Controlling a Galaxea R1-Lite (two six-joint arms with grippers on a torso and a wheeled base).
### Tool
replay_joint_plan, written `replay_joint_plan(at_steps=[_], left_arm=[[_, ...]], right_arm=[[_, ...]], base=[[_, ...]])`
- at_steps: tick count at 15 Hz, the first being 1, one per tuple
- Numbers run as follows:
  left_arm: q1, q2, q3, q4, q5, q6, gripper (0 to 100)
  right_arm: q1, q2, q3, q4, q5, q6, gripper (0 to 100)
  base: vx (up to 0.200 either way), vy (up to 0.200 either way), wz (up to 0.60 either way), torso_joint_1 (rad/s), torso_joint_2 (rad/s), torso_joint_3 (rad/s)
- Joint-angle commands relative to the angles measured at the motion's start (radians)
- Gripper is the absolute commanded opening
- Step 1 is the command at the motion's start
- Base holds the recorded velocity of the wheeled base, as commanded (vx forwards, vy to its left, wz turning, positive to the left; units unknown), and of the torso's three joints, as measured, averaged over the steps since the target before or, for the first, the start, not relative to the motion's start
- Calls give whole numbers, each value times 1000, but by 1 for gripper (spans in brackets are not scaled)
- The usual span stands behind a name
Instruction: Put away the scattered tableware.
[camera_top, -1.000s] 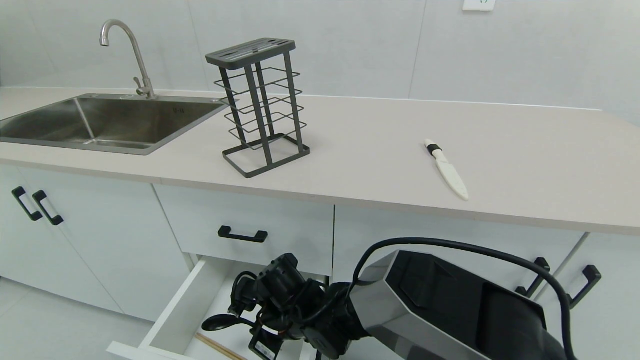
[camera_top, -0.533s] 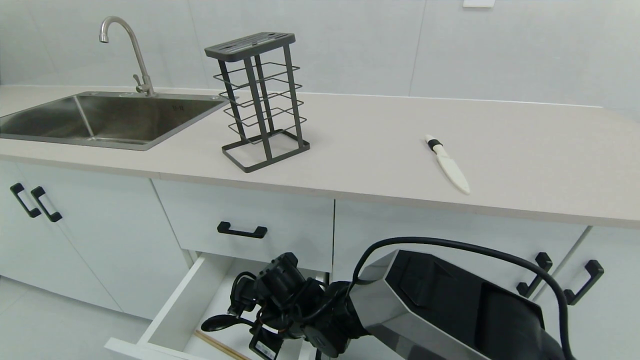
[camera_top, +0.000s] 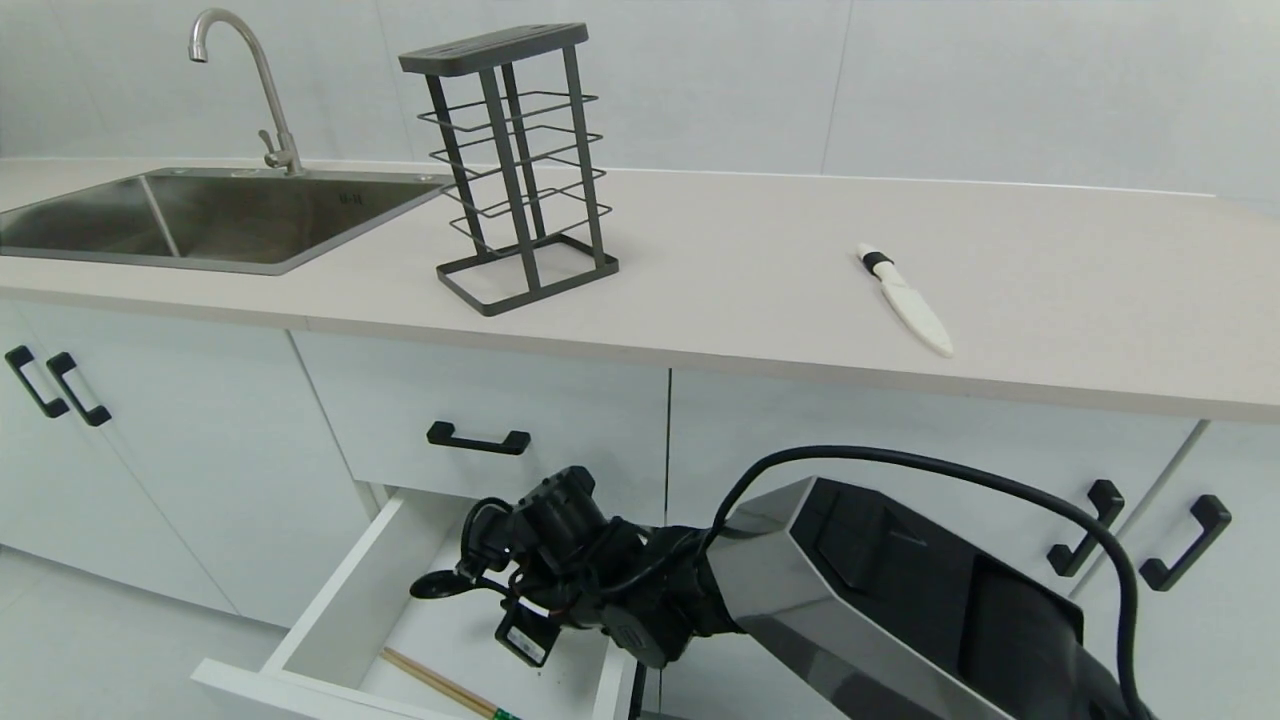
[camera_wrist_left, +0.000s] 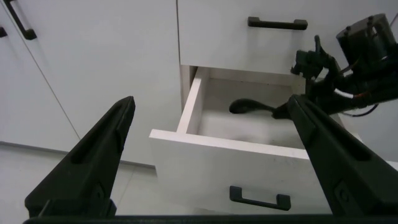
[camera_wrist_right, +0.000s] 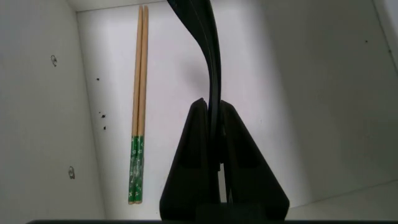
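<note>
My right gripper (camera_top: 492, 585) is shut on the handle of a black spoon (camera_top: 435, 584) and holds it over the open white drawer (camera_top: 330, 620) below the counter. In the right wrist view the spoon (camera_wrist_right: 208, 37) sticks out from the shut gripper (camera_wrist_right: 211, 109) above the drawer floor, beside a pair of wooden chopsticks (camera_wrist_right: 140, 99). A white knife (camera_top: 905, 300) with a black band lies on the counter at the right. My left gripper (camera_wrist_left: 211, 106) hangs open in front of the drawer (camera_wrist_left: 249, 168), apart from the spoon (camera_wrist_left: 249, 107).
A dark wire rack (camera_top: 515, 170) stands on the counter, with a steel sink (camera_top: 200, 215) and tap to its left. Closed cabinet fronts with black handles surround the drawer. The chopsticks (camera_top: 440, 685) lie near the drawer's front.
The head camera has shifted, so the counter sits higher in the picture. My right gripper stays over the drawer with the spoon, perhaps slightly raised.
</note>
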Motion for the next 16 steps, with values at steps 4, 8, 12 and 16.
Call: replay_joint_plan(at_steps=[4,8,12,16], left_arm=[[1,1,0,0,0,0,100],[1,1,0,0,0,0,100],[1,1,0,0,0,0,100],[1,1,0,0,0,0,100]], right_arm=[[2,26,-11,51,-43,-12,0],[11,30,-13,72,-40,-11,0],[30,26,-14,121,-32,-11,0],[30,26,-14,120,-32,-3,100]], base=[[0,0,0,1,12,13],[0,0,0,0,0,0],[0,0,0,0,0,0],[0,0,0,0,0,0]])
